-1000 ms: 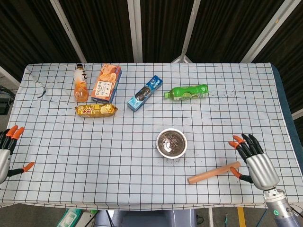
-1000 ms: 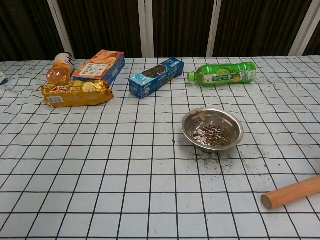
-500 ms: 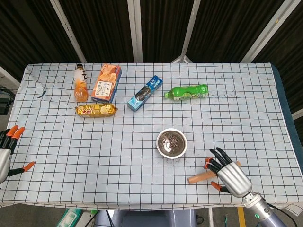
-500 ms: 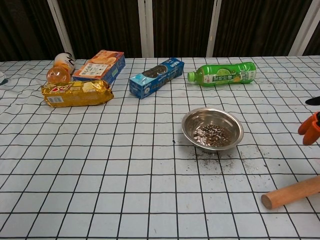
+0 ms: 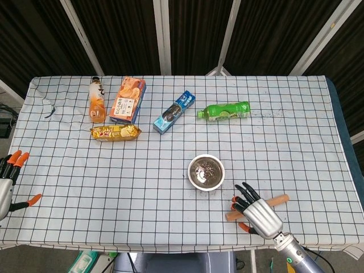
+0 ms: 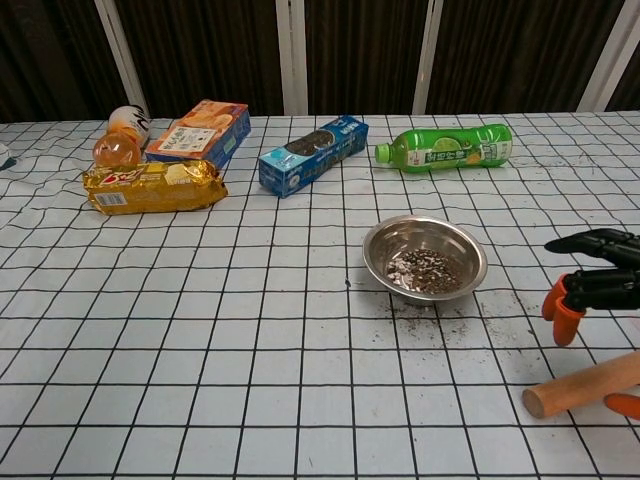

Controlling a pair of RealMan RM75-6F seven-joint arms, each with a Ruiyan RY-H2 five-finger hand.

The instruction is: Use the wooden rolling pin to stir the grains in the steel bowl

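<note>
The right hand [image 5: 257, 211] has swept in from the lower right edge of the head view toward the centre, and it now hangs over the middle of the wooden rolling pin [image 5: 277, 200], which lies flat on the checked counter [image 5: 142, 182] at the lower right, just right of and below the steel bowl [image 5: 206, 172]. A second ago the hand was off the pin's right end; now its dark, orange-tipped fingers [image 6: 563, 305] are spread above the pin, apart and holding nothing. In the chest view the pin's rounded near end [image 6: 582, 386] sits in the lower right corner with the fingers above it, not touching as far as I can tell. The pin itself has not shifted.

The bowl holds dark grains [image 6: 425, 270], with some scattered on the cloth beside it. So the reach is nearly done and the grasp is not yet made; next, I judge, the fingers must close round the shaft.

The left hand [image 5: 8, 183] waits at the lower left edge, fingers apart, empty.
</note>
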